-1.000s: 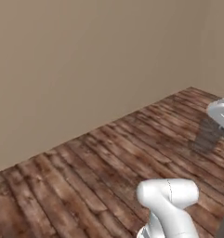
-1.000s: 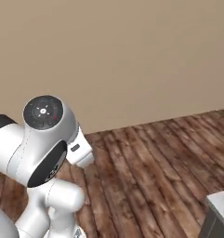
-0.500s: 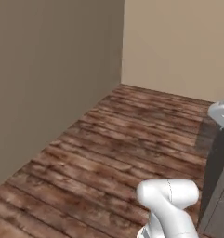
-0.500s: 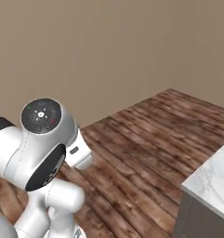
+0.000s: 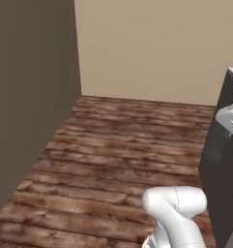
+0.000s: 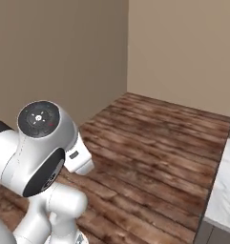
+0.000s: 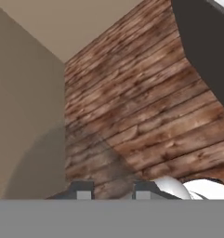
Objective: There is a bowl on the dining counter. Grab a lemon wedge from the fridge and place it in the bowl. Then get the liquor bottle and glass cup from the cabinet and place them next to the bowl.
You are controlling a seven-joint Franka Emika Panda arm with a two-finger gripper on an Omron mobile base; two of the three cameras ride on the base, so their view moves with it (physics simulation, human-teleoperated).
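In the hand view my gripper [image 7: 111, 191] points down at the brown plank floor. Just its two dark fingertips [image 7: 82, 191] peek up at the bottom edge, a small gap apart. I see floor in that gap, and whether anything is pinched lower down is hidden. The dining counter [image 5: 223, 164] stands at the right edge as a plain dark front with a pale top. Its white marble top [image 6: 225, 190] also shows at the lower right of the right base view. In the hand view its dark front [image 7: 204, 51] fills the upper right. Bowl, lemon wedge, fridge, cabinet, liquor bottle and glass cup are out of view.
A grey-brown wall [image 5: 31, 97] runs along the left and meets a beige wall [image 5: 152, 48] in a corner ahead. Wooden floor [image 5: 123, 150] lies open between the walls and the counter. My white arm [image 6: 40, 157] bulks at the lower left of the right base view.
The whole picture has swung, so the base has turned. The wall corner has come into view and the counter stands larger and closer at the right. The fingertip gap looks unchanged.
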